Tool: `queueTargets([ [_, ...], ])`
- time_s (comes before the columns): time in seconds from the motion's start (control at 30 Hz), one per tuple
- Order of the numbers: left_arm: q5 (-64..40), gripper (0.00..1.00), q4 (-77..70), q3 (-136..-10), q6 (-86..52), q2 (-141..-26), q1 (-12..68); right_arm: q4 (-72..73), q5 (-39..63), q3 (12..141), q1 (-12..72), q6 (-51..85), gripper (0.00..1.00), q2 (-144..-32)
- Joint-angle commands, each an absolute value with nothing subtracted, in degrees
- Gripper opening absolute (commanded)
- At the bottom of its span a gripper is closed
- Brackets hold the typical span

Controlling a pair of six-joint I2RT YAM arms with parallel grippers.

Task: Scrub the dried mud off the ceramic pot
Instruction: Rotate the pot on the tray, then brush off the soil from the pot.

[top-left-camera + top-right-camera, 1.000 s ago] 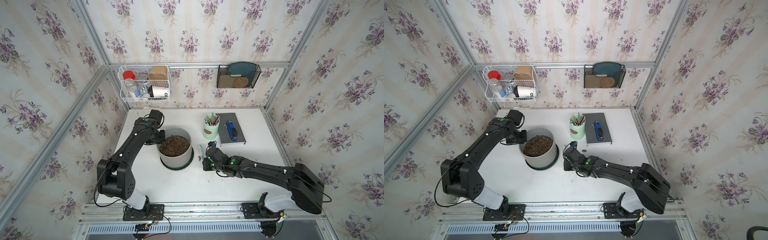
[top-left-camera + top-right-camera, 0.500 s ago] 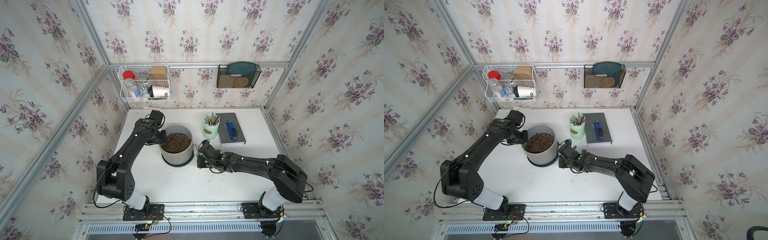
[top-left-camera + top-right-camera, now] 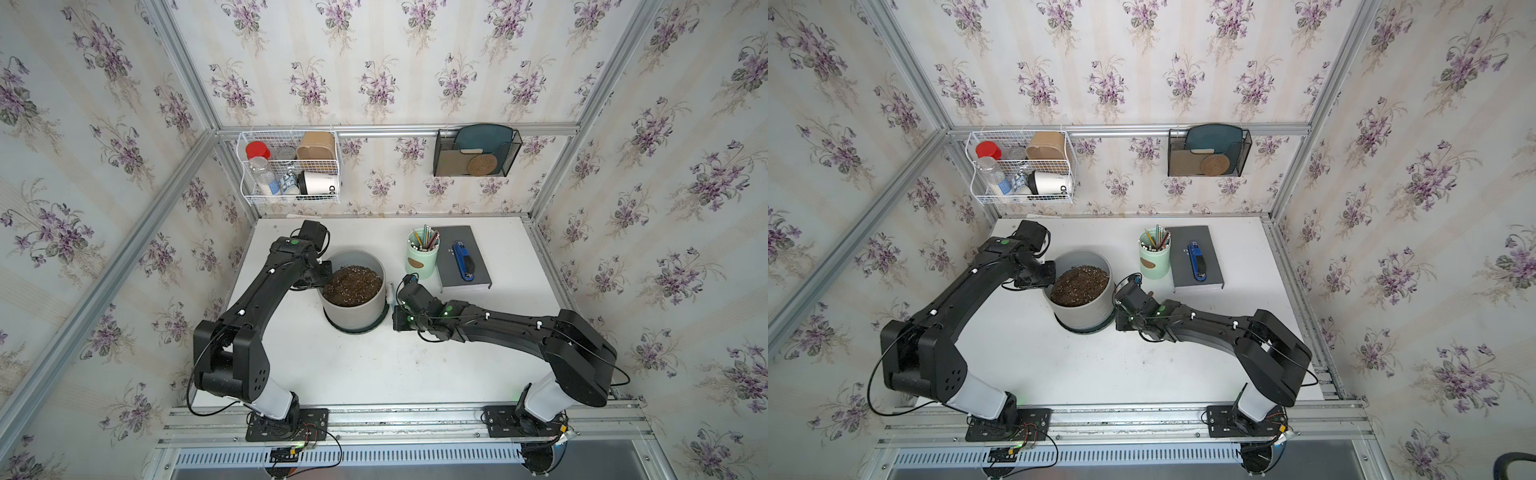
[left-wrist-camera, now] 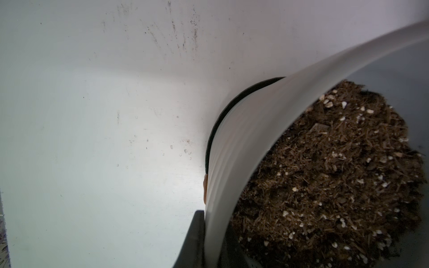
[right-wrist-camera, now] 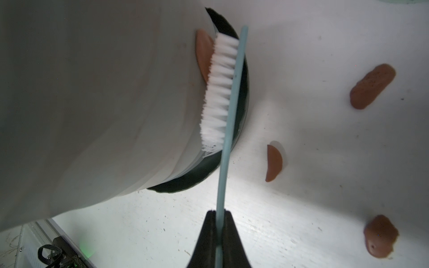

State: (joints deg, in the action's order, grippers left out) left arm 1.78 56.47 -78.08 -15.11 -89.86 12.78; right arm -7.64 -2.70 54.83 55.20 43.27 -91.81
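My left gripper is clenched on the left rim of the pot. 1 finger sits outside the wall and 1 inside, beside the soil. The grey pot stands upright on its black saucer on the white bench. At the pot's right side my right gripper is clamped on the pale blue handle of a brush. Its white bristles press low on the pot's wall, touching 1 blob of dried mud stuck there. 3 loose blobs lie on the bench near the pot's right side, apart from the saucer. Farther right of the pot stands a green cup of pencils.
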Motion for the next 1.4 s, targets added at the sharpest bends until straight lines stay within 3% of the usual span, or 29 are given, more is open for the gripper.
queueTargets([
  [0.0,0.9,0.0,55.7,-77.4,-15.3,-89.8,12.8,-6.1,-4.7,54.8,55.1,41.9,0.0,-90.7],
  [0.5,1.6,0.0,56.1,-77.3,-15.2,-89.4,12.8,-7.8,-7.3,49.2,52.8,42.2,0.0,-83.4],
  [0.87,1.3,0.0,56.7,-77.9,-14.7,-89.0,12.8,-6.3,0.2,52.9,52.8,39.7,0.0,-93.0],
  [1.07,1.3,0.0,56.9,-78.4,-14.5,-89.2,12.8,-3.0,3.9,53.1,53.0,38.4,0.0,-92.9],
  [1.37,1.7,0.0,56.8,-78.0,-14.3,-89.2,12.8,-4.0,0.7,51.5,53.0,39.4,0.0,-89.1],
])
